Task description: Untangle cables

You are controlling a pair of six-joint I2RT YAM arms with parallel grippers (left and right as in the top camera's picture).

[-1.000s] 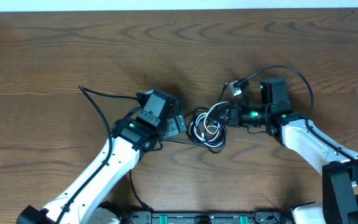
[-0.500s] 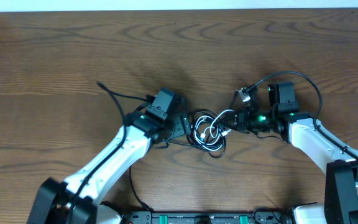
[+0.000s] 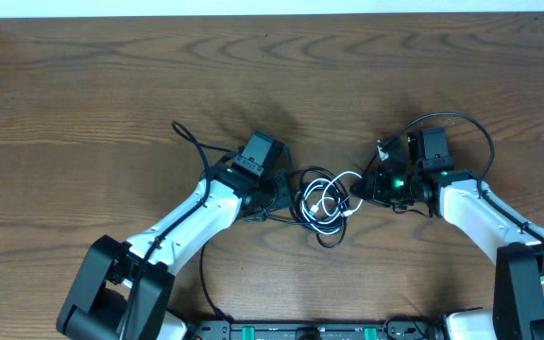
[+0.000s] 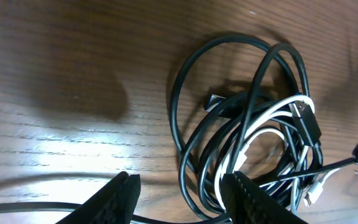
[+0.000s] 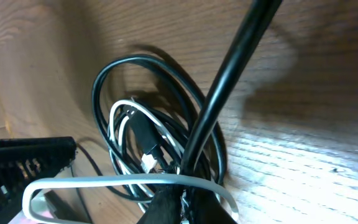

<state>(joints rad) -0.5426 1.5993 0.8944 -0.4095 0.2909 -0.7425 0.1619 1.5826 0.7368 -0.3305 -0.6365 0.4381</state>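
Right end effector (image 3: 360, 187) is clamped on a strand at the 3 o'clock edge of the cables (image 3: 321, 202). Left end effector (image 4: 182, 190) sits at 9 o'clock, jaws apart astride black loops, nothing pinched. The bundle lies knotted mid-table (image 3: 111, 76), white strand (image 5: 129, 180) woven through. By my read, barely begun: every cord needs pulling free.

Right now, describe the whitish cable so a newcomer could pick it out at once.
On the wooden table, look between the left gripper and the right gripper, where the cables lie in one tangled coil. The whitish strand loops through its middle; it is the only pale cord among black ones.
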